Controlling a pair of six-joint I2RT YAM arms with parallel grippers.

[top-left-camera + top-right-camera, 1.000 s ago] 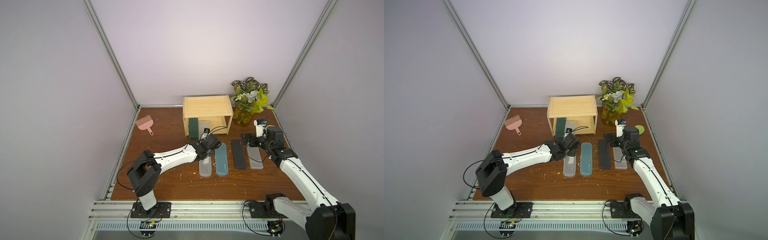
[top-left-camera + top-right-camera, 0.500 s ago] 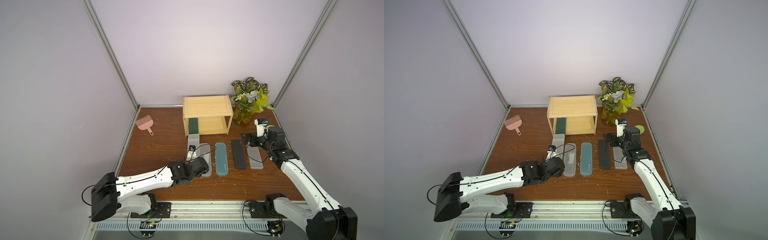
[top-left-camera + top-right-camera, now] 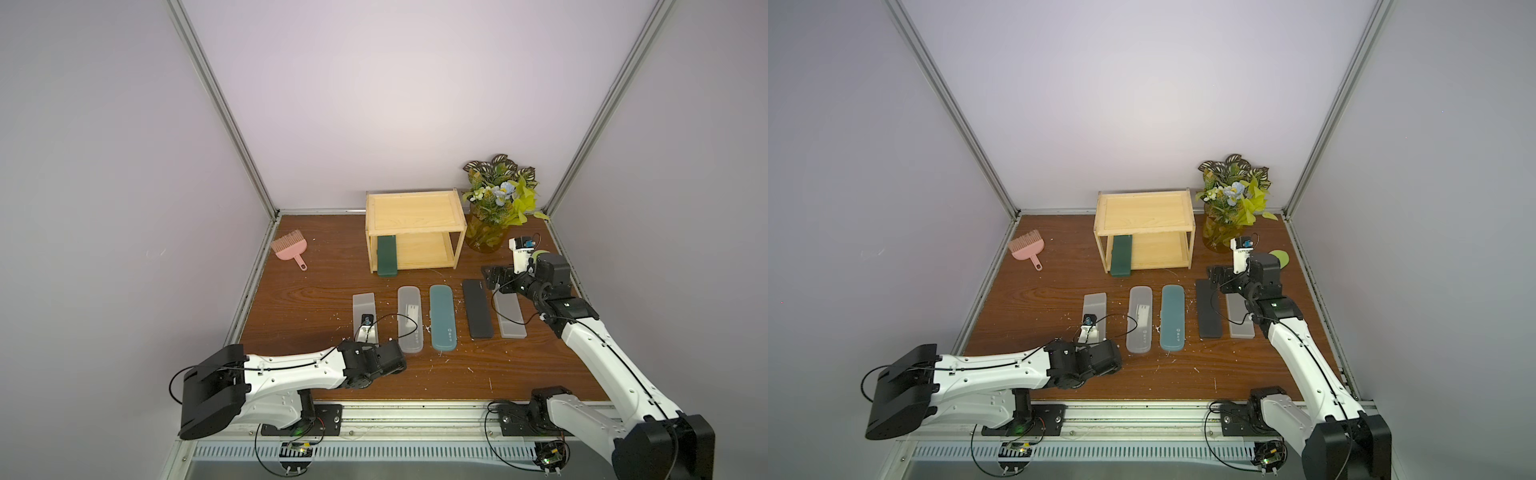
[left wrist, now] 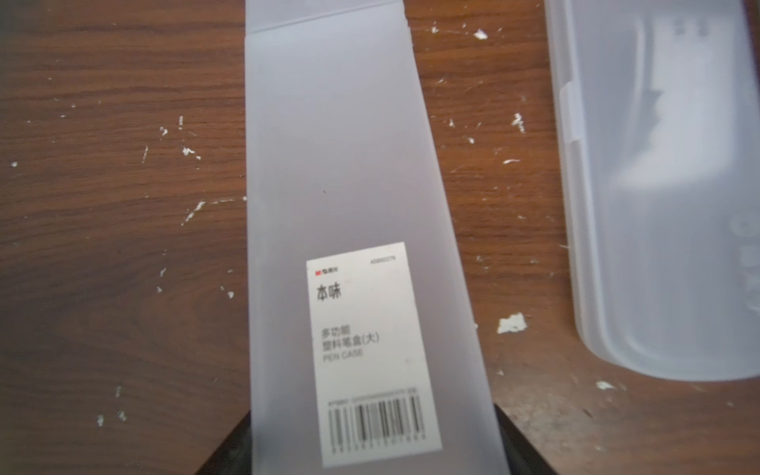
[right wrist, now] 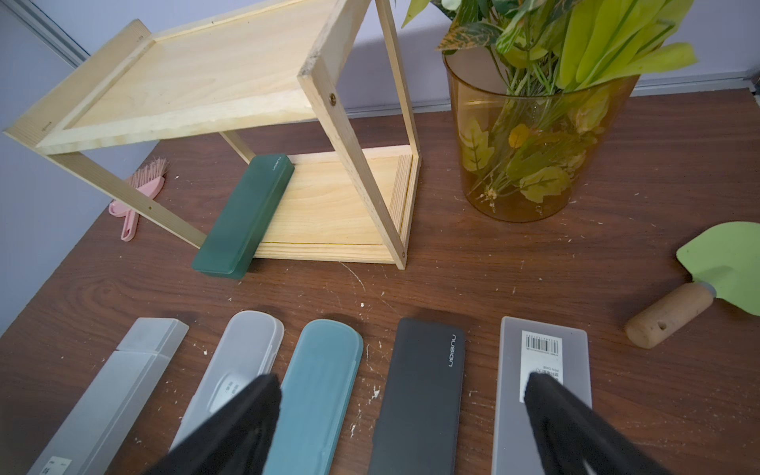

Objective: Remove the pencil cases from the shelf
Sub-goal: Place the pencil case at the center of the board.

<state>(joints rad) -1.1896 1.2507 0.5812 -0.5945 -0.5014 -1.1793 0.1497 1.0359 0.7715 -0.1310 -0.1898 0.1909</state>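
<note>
Finishing a placement, seemingly: the left gripper point(image 4: 374, 432) clamps the frosted grey pencil case point(image 3: 363, 305), flat on the surface point(image 3: 316, 299) below centre in a top view; the right gripper point(image 5: 401, 382) gapes empty. Next: release, then fetch the dark green pencil case point(image 3: 387, 257) jutting from the bottom tier of the shelf point(image 3: 415, 212), mid-frame.

Frosted grey case point(image 3: 363, 304) off the shelf point(image 3: 415, 212)

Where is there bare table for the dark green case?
Free: between the pink brush and the leftmost frosted case, and from the teal case and black case to the front rail. Crowded: between neighbouring cases and around the vase.
</note>
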